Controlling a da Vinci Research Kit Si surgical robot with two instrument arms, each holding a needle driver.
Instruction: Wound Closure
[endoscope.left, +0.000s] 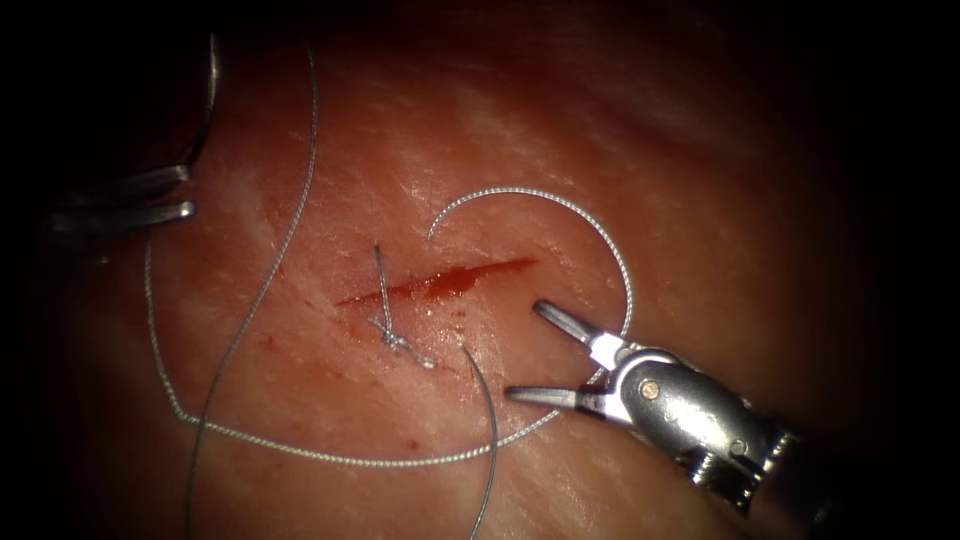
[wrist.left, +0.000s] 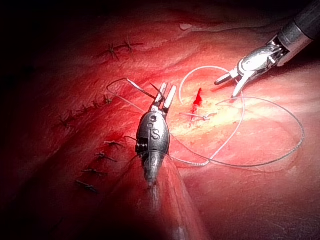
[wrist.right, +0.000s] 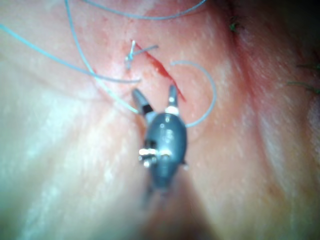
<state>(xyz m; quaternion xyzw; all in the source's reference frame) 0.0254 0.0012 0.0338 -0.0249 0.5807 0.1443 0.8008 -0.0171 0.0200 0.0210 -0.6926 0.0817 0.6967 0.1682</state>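
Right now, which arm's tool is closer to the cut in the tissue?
Right. The right tool sits open just right of and below the cut, holding nothing. The left tool is far off to the cut's left, near the needle.

Left tool (wrist.left: 165, 96) body marked "S"; no other legible txt.
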